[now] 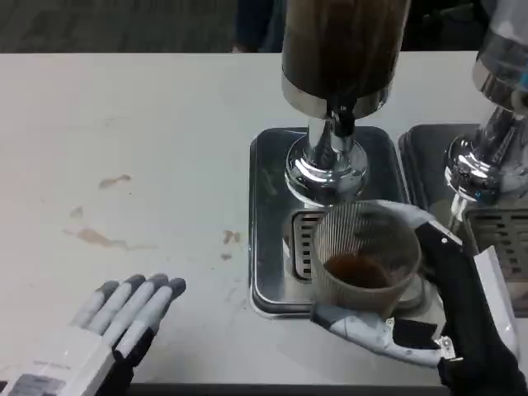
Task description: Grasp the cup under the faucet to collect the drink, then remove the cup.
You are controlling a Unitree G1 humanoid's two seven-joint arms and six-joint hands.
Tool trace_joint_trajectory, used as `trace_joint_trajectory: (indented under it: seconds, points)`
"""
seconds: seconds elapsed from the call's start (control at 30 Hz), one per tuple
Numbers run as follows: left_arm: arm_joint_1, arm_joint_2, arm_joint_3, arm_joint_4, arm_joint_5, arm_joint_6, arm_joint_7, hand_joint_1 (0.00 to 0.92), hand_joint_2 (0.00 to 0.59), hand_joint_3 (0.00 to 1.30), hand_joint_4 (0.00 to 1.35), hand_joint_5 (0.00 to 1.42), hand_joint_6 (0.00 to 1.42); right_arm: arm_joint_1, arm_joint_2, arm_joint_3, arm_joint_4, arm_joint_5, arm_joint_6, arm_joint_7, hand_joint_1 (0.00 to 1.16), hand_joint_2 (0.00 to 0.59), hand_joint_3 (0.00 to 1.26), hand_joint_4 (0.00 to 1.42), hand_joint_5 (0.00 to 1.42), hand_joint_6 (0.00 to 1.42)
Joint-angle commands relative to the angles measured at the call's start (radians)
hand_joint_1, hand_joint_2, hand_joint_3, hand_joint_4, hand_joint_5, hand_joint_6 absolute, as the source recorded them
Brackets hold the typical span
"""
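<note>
Right hand [429, 318] holds the cup [365, 260] of drink; lift slowly and keep it straight so nothing spills

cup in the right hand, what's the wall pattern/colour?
Head view: the translucent ribbed plastic cup has fine vertical ridges on its wall, with dark brown drink at the bottom.

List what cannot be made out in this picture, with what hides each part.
- Dark drink dispenser with chrome base: its top is cut off by the upper edge.
- Second dispenser: cropped by the right edge.
- Ribbed translucent cup: its base is hidden by the right hand.
- Metal drip tray: the grate is mostly covered by the cup.
- Left hand: the wrist is cut off below.
</note>
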Motion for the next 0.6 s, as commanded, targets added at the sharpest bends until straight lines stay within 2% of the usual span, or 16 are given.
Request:
trace_joint_trajectory:
  seconds: [0.03,0.27,0.6]
  points:
    - [0.028,-0.001,0.002,-0.02,0.012,0.012,0.016,0.0,0.118,0.0,0.0,0.0,0.0,0.014,-0.011,0.006,-0.054,0.026,-0.025,0.023,1.06,0.191,0.81,0.82,0.96,1.33]
    - [0.029,0.005,0.006,-0.017,0.029,0.014,0.043,0.0,0.118,0.0,0.0,0.0,0.0,0.012,-0.04,-0.002,-0.073,0.053,-0.025,0.069,1.06,0.189,0.81,0.82,0.97,1.33]
    - [0.012,-0.002,-0.013,-0.02,0.049,0.021,0.054,0.0,0.121,0.0,0.0,0.0,0.0,0.02,-0.037,0.005,-0.079,0.054,-0.03,0.08,1.05,0.188,0.81,0.82,0.97,1.33]
